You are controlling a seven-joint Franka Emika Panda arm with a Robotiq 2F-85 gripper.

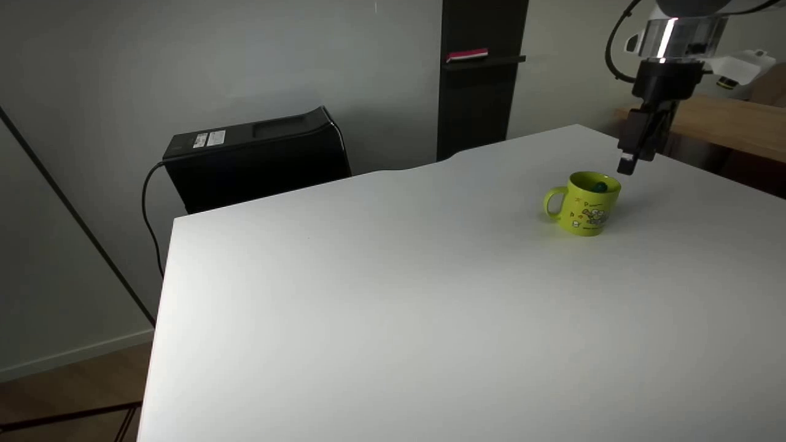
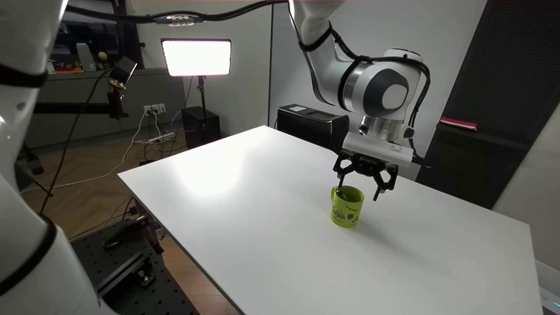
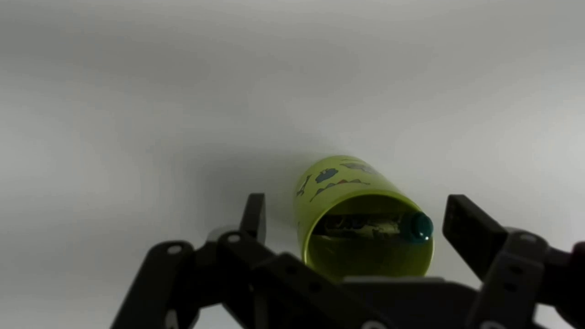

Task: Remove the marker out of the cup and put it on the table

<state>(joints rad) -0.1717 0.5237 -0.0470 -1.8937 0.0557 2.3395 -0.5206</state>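
The yellow-green cup (image 1: 574, 215) stands upright on the white table (image 1: 399, 307). It also shows in an exterior view (image 2: 345, 215) and in the wrist view (image 3: 333, 183). The marker leans inside the cup, its teal rounded end at the rim in the wrist view (image 3: 417, 227). That end also shows in both exterior views (image 1: 599, 186) (image 2: 341, 193). Its lower part is in the dark inside. My gripper (image 2: 358, 191) points down above the cup, open and empty. In the wrist view its fingers (image 3: 356, 214) lie either side of the cup's mouth, apart from the marker.
A black box-shaped unit (image 1: 258, 159) stands beyond the table's edge, as does a dark panel with a ledge (image 1: 482, 80). A brown wooden table (image 1: 731, 123) stands behind the arm. A lit lamp panel (image 2: 197, 57) stands beyond the table.
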